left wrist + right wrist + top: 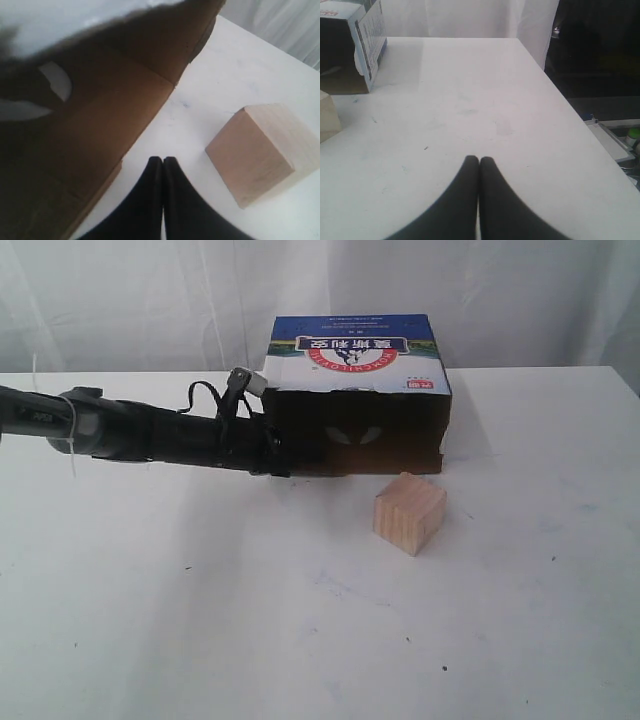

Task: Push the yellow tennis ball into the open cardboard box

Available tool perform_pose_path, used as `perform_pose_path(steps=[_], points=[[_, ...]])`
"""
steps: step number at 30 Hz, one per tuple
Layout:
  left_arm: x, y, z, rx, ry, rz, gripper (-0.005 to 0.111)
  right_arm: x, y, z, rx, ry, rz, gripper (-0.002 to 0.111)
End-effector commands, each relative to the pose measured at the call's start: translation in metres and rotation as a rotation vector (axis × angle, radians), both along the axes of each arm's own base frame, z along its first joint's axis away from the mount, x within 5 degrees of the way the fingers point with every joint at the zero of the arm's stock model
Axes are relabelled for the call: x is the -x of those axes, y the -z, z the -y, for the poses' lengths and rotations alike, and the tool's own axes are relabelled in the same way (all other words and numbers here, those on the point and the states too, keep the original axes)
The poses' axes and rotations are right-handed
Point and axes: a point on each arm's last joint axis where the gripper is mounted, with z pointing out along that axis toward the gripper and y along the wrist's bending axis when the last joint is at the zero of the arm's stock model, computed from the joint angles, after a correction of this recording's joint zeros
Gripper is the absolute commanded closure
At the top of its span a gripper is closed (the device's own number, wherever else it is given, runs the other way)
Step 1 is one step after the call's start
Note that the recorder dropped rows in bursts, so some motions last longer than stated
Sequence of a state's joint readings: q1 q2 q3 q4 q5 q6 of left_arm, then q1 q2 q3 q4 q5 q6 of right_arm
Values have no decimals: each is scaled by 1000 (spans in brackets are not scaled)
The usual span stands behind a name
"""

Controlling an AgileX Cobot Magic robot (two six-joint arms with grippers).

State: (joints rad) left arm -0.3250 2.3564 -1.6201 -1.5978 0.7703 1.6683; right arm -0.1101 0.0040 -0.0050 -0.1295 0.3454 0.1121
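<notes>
The left end effector [162, 160], fingers together, is being held at the box [360, 360] mouth (ball unseen), presumably for pushing.

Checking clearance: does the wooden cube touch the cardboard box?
No, the left wrist view shows bare table between wooden cube and cardboard box.

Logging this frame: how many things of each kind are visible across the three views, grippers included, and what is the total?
open cardboard box: 1
wooden cube: 1
grippers: 2, the left gripper and the right gripper, both shut
yellow tennis ball: 0 visible in any view
Total: 4
</notes>
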Motion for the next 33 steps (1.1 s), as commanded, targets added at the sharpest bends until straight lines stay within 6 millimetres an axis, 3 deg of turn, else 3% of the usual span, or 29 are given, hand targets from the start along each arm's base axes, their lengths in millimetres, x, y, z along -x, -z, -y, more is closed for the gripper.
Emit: perform_pose_path(steps=[1,9,14,17,20,23,29,33], points=[[15,-17,-10,-41,-61,-18,107,0,1,0,1,-2,1,108],[52,-28,-49,-291,-341,-34,107,0,1,0,1,-2,1,108],[45,-32,-88,-569,-643,57,107,0,1,0,1,-2,1,108],[36,-46,-115,-664,-730,146,107,0,1,0,1,-2,1,108],[36,-77,-146,-623,-839,171,107,0,1,0,1,-2,1,108],[49,-116,-177,-523,-967,177,107,0,1,0,1,-2,1,108],[102,-174,-218,-503,-1042,338,107,0,1,0,1,-2,1,108],[145,-192,-238,-505,-1142,384,107,0,1,0,1,-2,1,108]])
